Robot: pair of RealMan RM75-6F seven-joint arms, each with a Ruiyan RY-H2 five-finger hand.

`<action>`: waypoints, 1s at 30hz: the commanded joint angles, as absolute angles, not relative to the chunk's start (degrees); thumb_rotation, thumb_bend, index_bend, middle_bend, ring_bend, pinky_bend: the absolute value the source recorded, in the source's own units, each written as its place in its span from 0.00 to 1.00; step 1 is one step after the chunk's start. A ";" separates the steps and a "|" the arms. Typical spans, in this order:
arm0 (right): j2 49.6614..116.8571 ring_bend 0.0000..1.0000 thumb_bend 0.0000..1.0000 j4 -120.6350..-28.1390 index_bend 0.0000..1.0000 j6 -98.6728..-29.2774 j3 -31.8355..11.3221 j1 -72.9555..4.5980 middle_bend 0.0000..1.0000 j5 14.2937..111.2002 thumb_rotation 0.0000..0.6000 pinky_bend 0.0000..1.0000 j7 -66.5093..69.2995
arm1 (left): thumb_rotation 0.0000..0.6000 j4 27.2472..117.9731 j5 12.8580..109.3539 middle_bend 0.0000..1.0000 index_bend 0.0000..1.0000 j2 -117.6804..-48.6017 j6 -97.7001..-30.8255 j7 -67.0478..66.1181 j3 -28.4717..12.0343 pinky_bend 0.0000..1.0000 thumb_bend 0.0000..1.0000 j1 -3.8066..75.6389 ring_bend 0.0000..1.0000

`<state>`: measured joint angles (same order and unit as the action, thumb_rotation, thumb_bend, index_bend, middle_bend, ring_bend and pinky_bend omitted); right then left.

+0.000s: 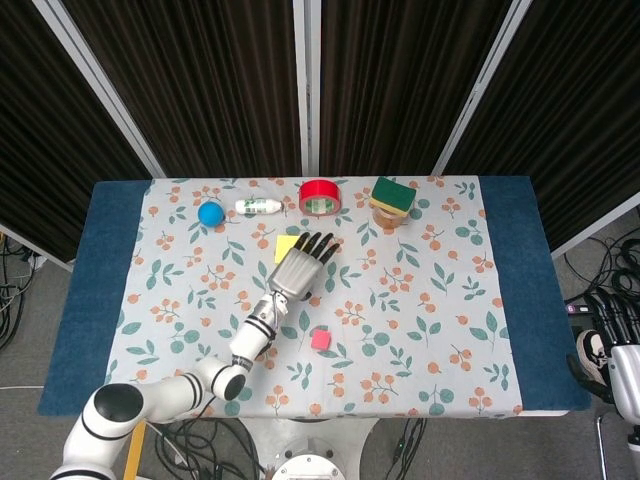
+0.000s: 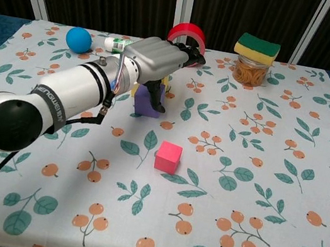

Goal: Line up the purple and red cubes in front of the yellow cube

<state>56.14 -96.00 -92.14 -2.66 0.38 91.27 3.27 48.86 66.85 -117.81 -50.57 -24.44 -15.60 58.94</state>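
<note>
Left hand (image 2: 157,61) apparently grips purple cube (image 2: 146,101)

Small purple cube (image 2: 145,102) and flat-faced yellow cube (image 1: 287,245) largely covered by the silver left hand (image 2: 158,60); right hand (image 1: 612,322) partly cut off at frame edge, finger posture indiscernible.
</note>
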 commanded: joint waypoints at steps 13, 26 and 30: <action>56.38 0.00 0.22 -95.34 0.00 -92.06 -2.76 0.13 0.02 91.64 1.00 0.05 4.02 | 1.00 62.74 69.43 0.00 0.11 -109.48 -54.12 -22.63 -13.72 0.12 0.00 54.44 0.04; 57.19 0.00 0.22 -94.03 0.00 -93.19 -2.23 0.25 0.02 93.56 1.00 0.05 5.48 | 1.00 88.92 78.31 0.01 0.37 -91.13 -53.18 -19.75 -4.66 0.11 0.08 49.52 0.04; 57.24 0.00 0.22 -93.86 0.00 -93.63 -1.95 0.43 0.02 94.19 1.00 0.05 5.68 | 1.00 91.36 77.68 0.01 0.38 -91.33 -50.97 -22.34 -3.27 0.11 0.15 49.98 0.04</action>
